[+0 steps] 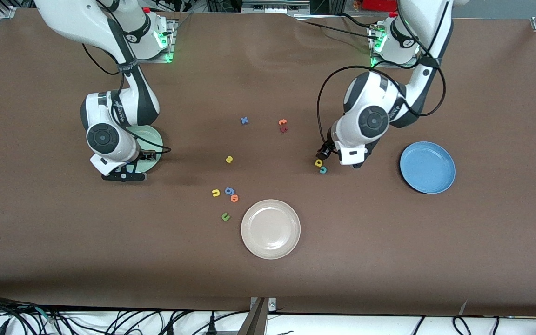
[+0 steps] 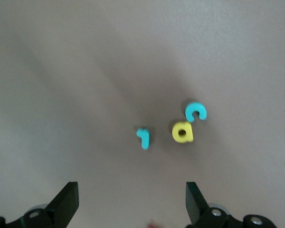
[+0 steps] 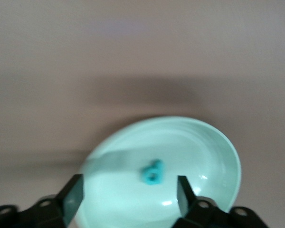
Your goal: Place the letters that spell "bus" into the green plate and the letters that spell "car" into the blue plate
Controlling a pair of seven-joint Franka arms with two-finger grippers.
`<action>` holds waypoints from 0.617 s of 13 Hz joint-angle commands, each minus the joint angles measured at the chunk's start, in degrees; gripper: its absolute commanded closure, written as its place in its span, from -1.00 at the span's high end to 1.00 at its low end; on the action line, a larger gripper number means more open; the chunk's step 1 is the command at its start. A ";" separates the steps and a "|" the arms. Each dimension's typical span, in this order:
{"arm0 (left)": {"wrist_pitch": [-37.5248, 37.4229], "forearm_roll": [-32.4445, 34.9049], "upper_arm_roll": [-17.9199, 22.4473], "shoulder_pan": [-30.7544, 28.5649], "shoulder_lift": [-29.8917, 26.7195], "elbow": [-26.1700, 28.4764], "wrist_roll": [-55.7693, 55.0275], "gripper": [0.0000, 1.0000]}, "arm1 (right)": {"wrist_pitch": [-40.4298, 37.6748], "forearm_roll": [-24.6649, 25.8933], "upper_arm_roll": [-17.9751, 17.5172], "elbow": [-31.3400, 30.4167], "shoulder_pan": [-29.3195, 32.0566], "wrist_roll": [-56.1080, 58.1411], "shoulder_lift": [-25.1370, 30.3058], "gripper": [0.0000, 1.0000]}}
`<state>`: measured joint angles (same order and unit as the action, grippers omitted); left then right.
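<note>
My right claw point(image 3: 128, 192) is hovering wide open and empty over the round mint-green plate point(image 3: 213, 147); the tiny teal foam b point(image 3: 152, 172) is lying inside. My left claw point(image 2: 132, 202), spread and empty, is hanging over the teal c point(image 2: 196, 111), yellow a point(image 2: 182, 132) and teal r point(image 2: 143, 137) on the brown worktop point(image 1: 389, 260), lining up the first pick for the round blue plate point(image 1: 427, 167).

The right gripper point(image 3: 128, 199) hung over the green plate point(image 3: 218, 152), fingers spread apart, a teal letter point(image 3: 153, 173) lying inside it.

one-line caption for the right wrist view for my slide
Right pincer open over the green plate, with the teal b lying in the plate.
</note>
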<state>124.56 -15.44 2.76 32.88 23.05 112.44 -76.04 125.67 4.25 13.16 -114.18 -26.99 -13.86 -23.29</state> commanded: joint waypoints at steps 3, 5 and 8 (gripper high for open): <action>6.03 3.49 0.58 1.48 1.55 2.26 -4.46 0.90 | -2.10 -1.43 -8.14 14.22 0.01 -0.02 -7.53 0.89; 8.93 4.01 0.58 2.53 3.92 2.35 -6.39 0.88 | -2.01 -7.99 -9.12 20.37 0.01 -0.12 -12.46 0.75; 10.62 8.66 0.58 4.03 5.51 2.43 -10.87 0.84 | -0.53 -9.79 -9.29 25.75 -0.60 -0.46 -18.18 0.29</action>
<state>134.16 -10.13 2.86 35.22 27.95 114.88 -83.08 124.95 -4.17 4.04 -93.82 -27.47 -14.31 -36.76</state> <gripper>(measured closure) 0.066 0.181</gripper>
